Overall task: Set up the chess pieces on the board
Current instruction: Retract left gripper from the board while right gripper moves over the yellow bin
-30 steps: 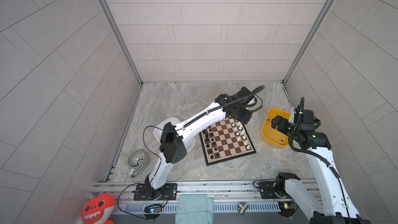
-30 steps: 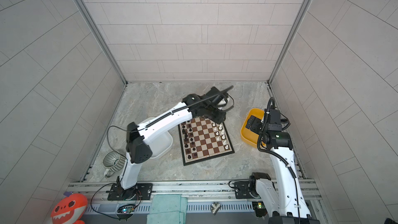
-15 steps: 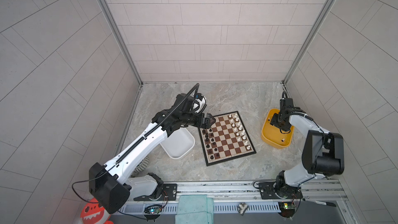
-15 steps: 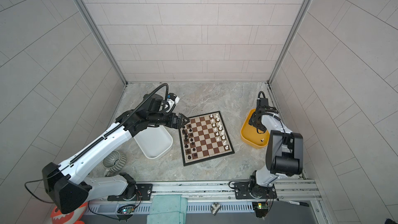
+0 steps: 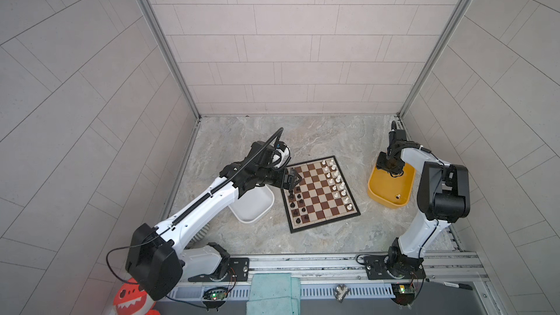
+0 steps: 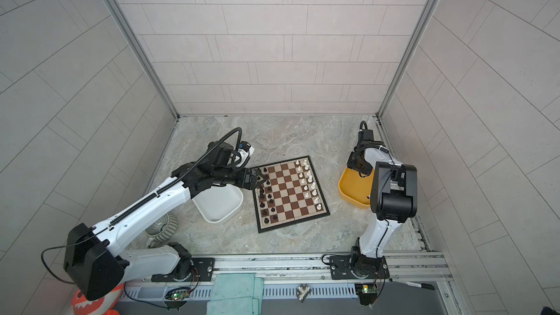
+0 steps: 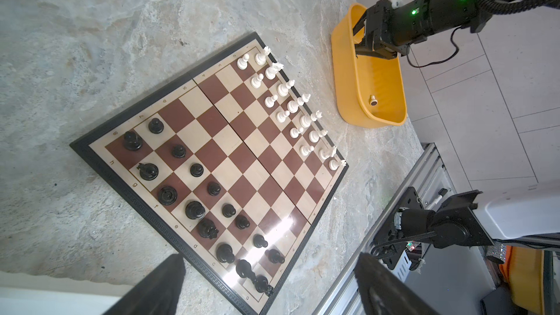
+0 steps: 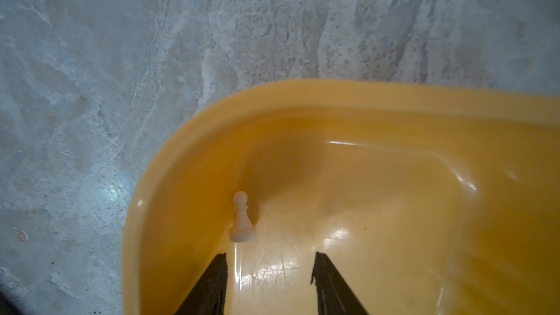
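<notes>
**Stock count: board, chessmen, tubs**

Board — one. Black chessmen on it: sixteen, eight in each of two rows. White chessmen on it: fourteen — eight along the edge, six pawns in the next row. Tubs: two, one yellow tub, one white tub. White pawn inside the yellow one: one in the left wrist view. The right wrist view likewise shows a single pawn, and whether it is the same piece cannot be told.
</notes>
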